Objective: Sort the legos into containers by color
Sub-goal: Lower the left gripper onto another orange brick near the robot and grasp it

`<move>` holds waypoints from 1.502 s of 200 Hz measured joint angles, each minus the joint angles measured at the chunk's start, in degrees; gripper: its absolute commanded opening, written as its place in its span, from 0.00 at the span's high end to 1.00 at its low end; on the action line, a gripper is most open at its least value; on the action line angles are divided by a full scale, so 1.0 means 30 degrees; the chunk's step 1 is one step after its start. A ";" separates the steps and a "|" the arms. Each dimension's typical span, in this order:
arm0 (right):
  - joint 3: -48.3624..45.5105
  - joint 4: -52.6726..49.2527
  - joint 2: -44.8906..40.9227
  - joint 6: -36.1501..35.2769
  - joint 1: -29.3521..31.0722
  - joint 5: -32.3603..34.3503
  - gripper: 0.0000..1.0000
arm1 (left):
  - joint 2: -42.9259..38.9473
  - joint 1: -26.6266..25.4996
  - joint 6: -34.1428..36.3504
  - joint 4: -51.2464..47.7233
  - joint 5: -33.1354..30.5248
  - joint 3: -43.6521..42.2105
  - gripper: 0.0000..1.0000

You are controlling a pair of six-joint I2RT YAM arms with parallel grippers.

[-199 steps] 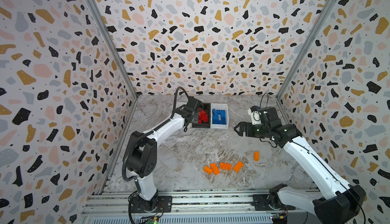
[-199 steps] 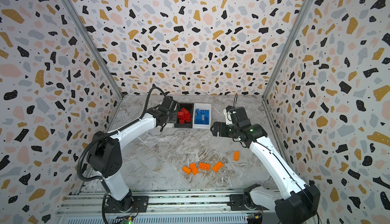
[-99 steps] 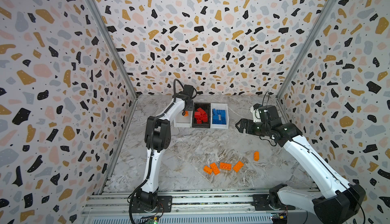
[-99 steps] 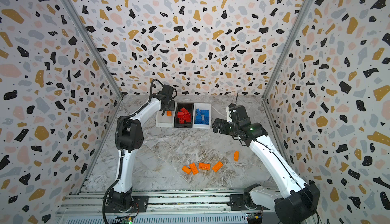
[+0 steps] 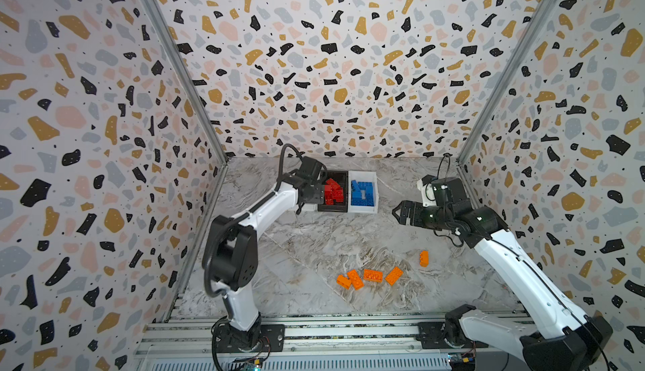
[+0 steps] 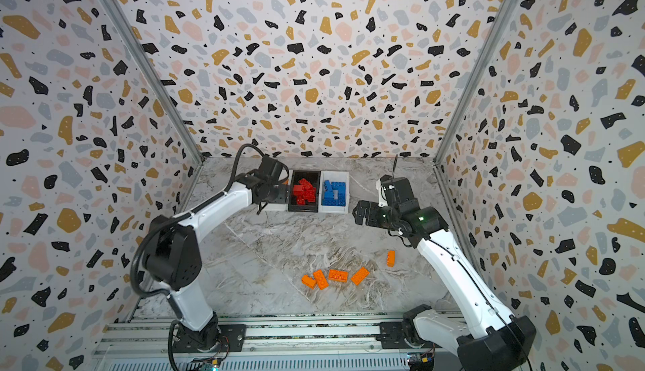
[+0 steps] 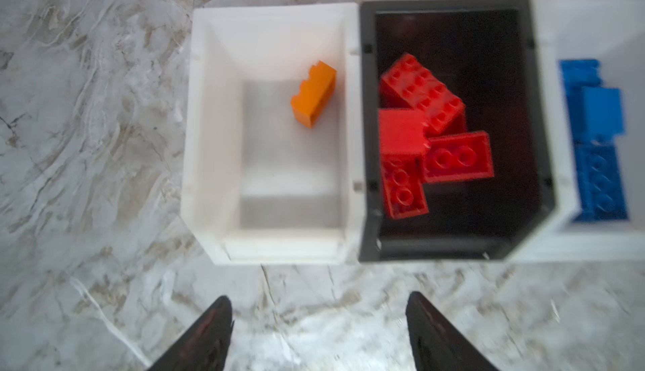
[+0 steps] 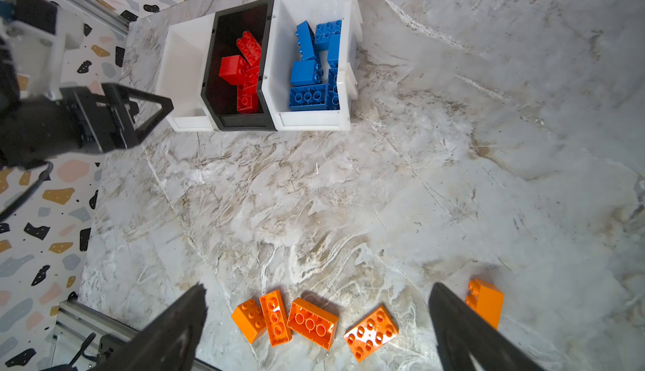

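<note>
L gripper (image 7: 319,303): jaws apart, empty, just before the 3 bins at the worktop's (image 5: 314,240) back edge. 1 orange lego (image 7: 314,93) lies in the left white bin (image 7: 206,142). R gripper (image 8: 318,289): wide apart, empty. Next pick, imo: grip across short sides, lift clear of bin walls. 5 loose orange legos (image 5: 372,275) nr front edge. Approx 4 red legos (image 7: 419,86) in the black bin (image 7: 453,2). Blue legos (image 8: 307,97) in the right white bin (image 8: 310,121), too stacked to count.

Red legos (image 5: 333,191) are piled in the black bin (image 5: 333,209) and blue legos (image 5: 363,193) in the white bin (image 5: 363,209) touching it. I've got five orange legos (image 5: 372,275) loose on the tabletop (image 5: 314,240), four bunched and one apart, and my right gripper (image 5: 397,214) hangs near that white bin, jaws apart.
</note>
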 measured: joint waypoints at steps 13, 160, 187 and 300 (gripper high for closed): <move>-0.0299 -0.0080 -0.0765 -0.0211 0.0000 -0.0299 0.00 | -0.2011 -0.1668 -0.0765 0.0357 -0.0233 -0.2368 0.21; -0.3643 -0.2055 -0.4889 -0.2382 0.0080 -0.2164 0.00 | -0.4554 -1.5212 -0.9253 0.3133 -0.2630 -1.0542 0.14; -0.3643 -0.2062 -0.4954 -0.2397 0.0080 -0.2120 0.00 | -0.4342 -1.5212 -0.9158 0.3096 -0.2645 -1.0542 0.13; -0.3789 -0.2229 -0.5399 -0.2186 0.0080 -0.2033 0.00 | -0.3606 -1.3799 -0.7410 0.4218 -0.2011 -1.1927 0.16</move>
